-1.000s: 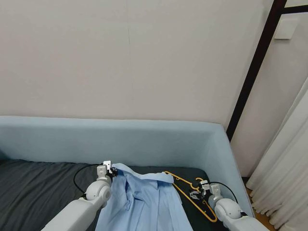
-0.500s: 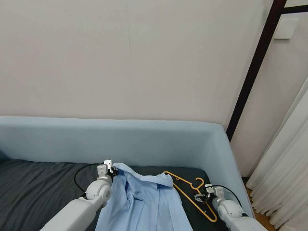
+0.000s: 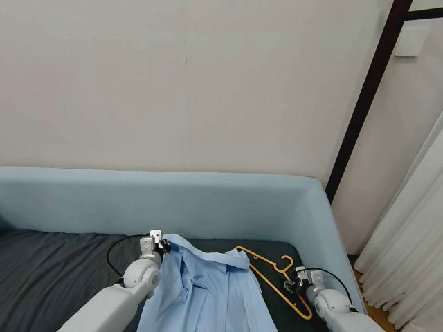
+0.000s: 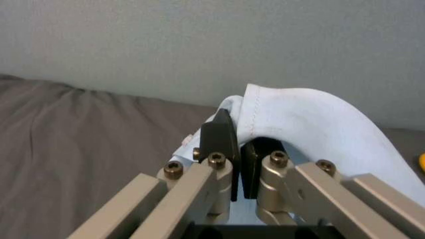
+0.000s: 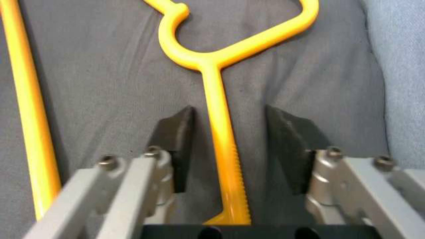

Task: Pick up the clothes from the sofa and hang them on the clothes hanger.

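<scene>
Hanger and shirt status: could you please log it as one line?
left claw: shut on shirt | right claw: open around hanger on sofa

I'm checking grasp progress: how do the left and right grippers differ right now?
The left gripper is shut, pinching an edge of the blue shirt; the right gripper is open, straddling the orange hanger without gripping it. Both sit low over the dark sofa cushion.

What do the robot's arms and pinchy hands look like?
The left arm and right arm are round and whitish-grey, with thin black cables. The left gripper and right gripper have pale metal fingers, bolts and black pads.
</scene>
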Robot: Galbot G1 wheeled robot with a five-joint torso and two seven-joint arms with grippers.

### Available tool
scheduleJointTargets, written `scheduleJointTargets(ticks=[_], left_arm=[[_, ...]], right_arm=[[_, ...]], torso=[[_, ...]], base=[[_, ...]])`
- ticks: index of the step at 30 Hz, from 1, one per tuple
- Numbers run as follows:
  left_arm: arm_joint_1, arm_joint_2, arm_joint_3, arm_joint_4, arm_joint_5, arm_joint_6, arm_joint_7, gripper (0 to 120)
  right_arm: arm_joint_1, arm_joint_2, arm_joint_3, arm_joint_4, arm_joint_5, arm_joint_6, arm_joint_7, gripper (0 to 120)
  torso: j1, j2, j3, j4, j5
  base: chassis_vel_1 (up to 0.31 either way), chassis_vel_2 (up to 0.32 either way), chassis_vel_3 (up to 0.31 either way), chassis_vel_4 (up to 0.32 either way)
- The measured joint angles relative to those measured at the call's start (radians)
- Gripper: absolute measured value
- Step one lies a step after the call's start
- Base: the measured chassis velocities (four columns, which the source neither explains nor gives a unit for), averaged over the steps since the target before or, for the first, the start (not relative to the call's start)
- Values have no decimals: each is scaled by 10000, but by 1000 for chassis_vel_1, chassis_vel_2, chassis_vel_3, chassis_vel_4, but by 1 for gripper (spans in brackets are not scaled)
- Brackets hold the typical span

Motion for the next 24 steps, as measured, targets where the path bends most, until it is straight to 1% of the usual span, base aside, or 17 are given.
scheduleJointTargets(ticks=[1,4,5,6,7,8,9,20,22,24], left_arm=[[0,0,0,0,0,0,0,0],[0,-20,-1,-7,1,1,-1,0],[-1,-33,-1,-15,4,3,-1,0],[-1,-33,-1,-15,4,3,-1,0],[-1,-41,-1,-33,5,3,-1,0],[-1,-43,-1,-46,5,4,0,0],[1,-42,0,-67,5,4,-1,0],[17,-9,-18,-121,10,4,12,0],[17,2,-30,-133,30,3,18,0],[15,9,-30,-133,32,3,18,0]], right_arm=[[0,0,0,0,0,0,0,40],[-1,-35,-24,64,6,-12,26,26],[-4,-50,-35,73,3,21,39,19],[-4,-50,-35,73,3,21,39,19],[-10,-66,-45,87,0,50,62,16],[-15,-83,-53,102,-3,58,70,13],[-22,-116,-61,128,-2,65,90,7],[-105,-429,-136,516,-90,201,254,5],[-293,-732,-183,1075,-265,289,397,5],[-356,-833,-197,1264,-315,315,421,5]], torso=[[0,0,0,0,0],[0,0,0,-1,0],[0,0,0,0,0],[0,0,0,0,0],[0,0,0,-1,0],[0,0,0,-1,0],[0,0,0,-1,3],[0,0,1,0,2],[0,-1,1,-1,3],[0,-1,1,-1,3]], base=[[0,0,0,0],[0,0,0,0],[0,0,0,0],[0,0,0,0],[0,0,0,0],[0,0,0,0],[0,0,0,0],[0,0,0,0],[0,0,0,0],[0,0,0,0]])
